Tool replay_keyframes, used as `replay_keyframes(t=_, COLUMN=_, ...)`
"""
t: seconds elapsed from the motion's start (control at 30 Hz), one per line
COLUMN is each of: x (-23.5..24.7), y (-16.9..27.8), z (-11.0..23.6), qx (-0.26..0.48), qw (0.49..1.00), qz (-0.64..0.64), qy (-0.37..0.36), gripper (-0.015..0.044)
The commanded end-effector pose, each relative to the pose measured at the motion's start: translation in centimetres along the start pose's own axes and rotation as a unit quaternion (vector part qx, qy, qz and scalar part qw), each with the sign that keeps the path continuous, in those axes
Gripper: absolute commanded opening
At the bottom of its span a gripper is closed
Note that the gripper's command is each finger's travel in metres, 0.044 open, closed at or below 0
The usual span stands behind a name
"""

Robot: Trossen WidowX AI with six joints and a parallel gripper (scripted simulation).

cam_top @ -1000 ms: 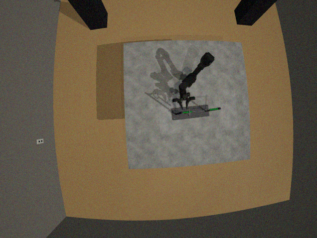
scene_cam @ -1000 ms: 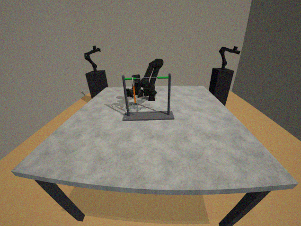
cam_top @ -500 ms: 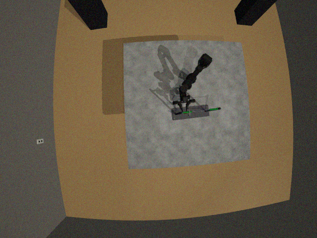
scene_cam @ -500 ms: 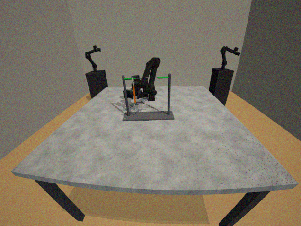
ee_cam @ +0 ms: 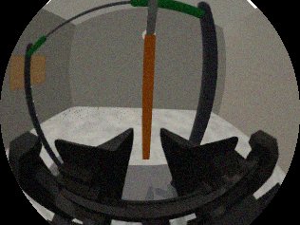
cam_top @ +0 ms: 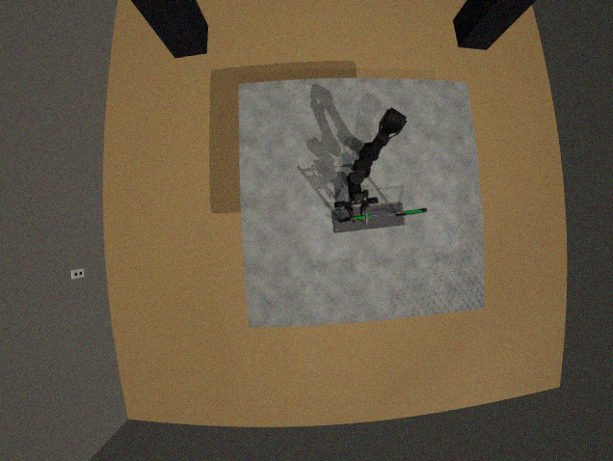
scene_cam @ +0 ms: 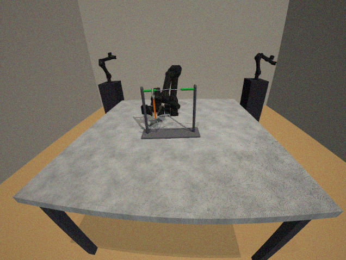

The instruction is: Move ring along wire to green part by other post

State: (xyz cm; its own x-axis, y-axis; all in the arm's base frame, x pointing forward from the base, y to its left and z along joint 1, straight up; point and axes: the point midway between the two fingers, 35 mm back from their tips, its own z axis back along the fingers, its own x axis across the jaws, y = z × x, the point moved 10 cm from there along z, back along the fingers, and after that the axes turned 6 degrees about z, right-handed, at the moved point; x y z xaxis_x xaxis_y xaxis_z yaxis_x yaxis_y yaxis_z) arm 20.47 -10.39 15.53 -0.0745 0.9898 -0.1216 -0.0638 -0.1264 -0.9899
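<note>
Two fingers of the end effector (ee_cam: pixel 146 151) stand apart, gripping nothing. Between them, slightly beyond the tips, hangs the handle (ee_cam: pixel 149 95), upright, not touched as far as the wrist view shows. Up top, the ring (scene_cam: pixel 153 91) sits on the green part (scene_cam: pixel 148 90) by the right post. Leftward, the wire (scene_cam: pixel 170 88) runs to the far post (scene_cam: pixel 193 107) on the bench (scene_cam: pixel 179 173).

Claw (ee_cam: pixel 146 151) just before hanging handle (ee_cam: pixel 148 95)

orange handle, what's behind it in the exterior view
Behind the handle stands the black arm, gripper open, fingers on either side of the handle's lower end. The arm's base is mostly hidden behind the arm's own links.
</note>
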Motion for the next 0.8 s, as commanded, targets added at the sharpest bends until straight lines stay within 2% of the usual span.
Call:
replay_keyframes(t=0.0, x=0.04, y=0.10, z=-0.62, qx=0.001, qw=1.000, qz=-0.003, qy=0.002, gripper=0.0160)
replay_keyframes(t=0.77, x=0.18, y=0.20, z=-1.34, qx=0.000, qw=1.000, qz=-0.003, qy=0.002, gripper=0.0160)
